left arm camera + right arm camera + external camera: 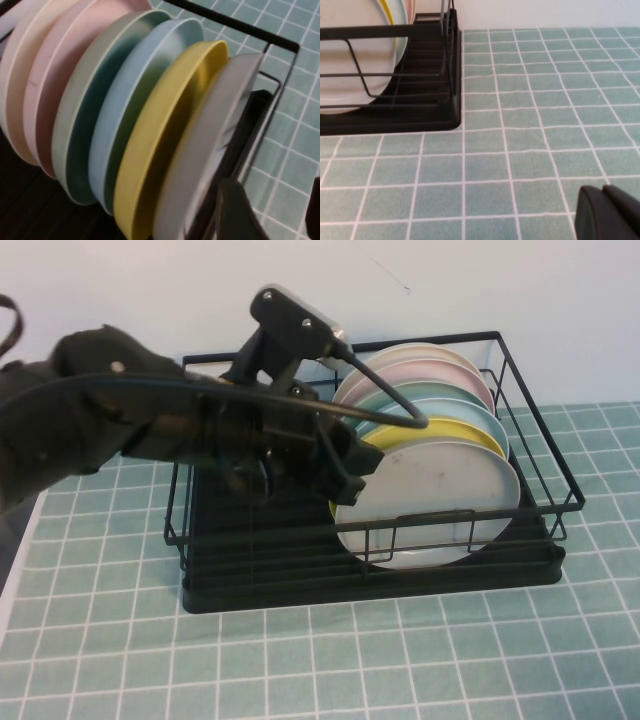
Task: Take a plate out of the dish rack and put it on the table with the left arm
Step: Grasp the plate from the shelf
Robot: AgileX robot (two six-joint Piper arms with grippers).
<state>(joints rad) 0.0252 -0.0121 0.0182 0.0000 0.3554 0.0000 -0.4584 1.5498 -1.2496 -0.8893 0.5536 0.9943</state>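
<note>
Standing on edge in the dish rack point(520, 455), a row of plates fills the right half, leaning toward the far side.

- Plate point(440, 502): pale grey with brownish scuffs, nearest of the row, upright behind the rack's near wire rail. It is not yet lifted.
- Yellow plate point(440, 432): directly behind the grey one, touching or nearly so. Behind it sit a light blue plate point(445, 405), a teal plate point(405, 392) and pink plates point(420, 362) at the far end.
- Table point(300, 660): pale green tiles; the near stretch in front of the rack is where the plate should go.
- Left arm point(90, 410): reaches from the left over the rack's bare left half.
- Left gripper point(352, 472): at the left edge of the grey plate, close to its rim. The wrist view shows one dark finger point(237, 212) on the plate's near side and part of another at the frame edge, so the jaws look parted with nothing held; contact cannot be confirmed.
- Right gripper point(610, 212): low over bare tiles to the right of the rack, out of the high view; it is closed, with nothing held.

Progress, as judged: the approach is about done. Gripping the rim, lifting clear of the rail and the yellow plate, and setting down all remain.
</note>
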